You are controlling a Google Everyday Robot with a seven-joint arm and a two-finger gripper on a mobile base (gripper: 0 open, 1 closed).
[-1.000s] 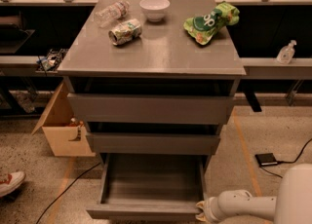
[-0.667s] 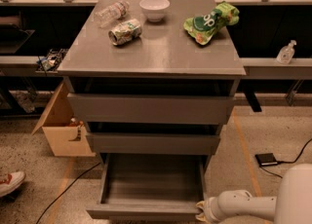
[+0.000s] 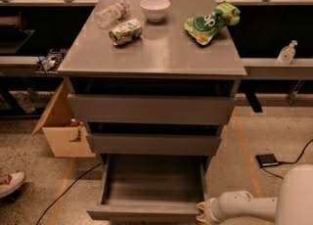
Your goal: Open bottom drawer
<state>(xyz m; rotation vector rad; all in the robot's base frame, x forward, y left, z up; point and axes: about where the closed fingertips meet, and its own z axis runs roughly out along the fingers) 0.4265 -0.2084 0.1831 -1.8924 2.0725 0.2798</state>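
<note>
The bottom drawer [image 3: 146,213] is the lowest grey drawer of the cabinet. It is pulled out toward me and shows its shallow grey tray inside [image 3: 151,180]. My gripper [image 3: 201,211] is at the drawer's front right corner, at the end of my white arm that comes in from the lower right. The middle drawer front [image 3: 154,144] and the widest top drawer front [image 3: 149,109] sit above it, both pushed in.
On the cabinet top [image 3: 156,53] lie a plastic bottle [image 3: 111,12], a crushed can [image 3: 125,31], a white bowl [image 3: 154,9] and a green chip bag [image 3: 211,21]. A cardboard box [image 3: 63,131] stands at the left. A small black device [image 3: 267,160] with a cable lies on the floor at right.
</note>
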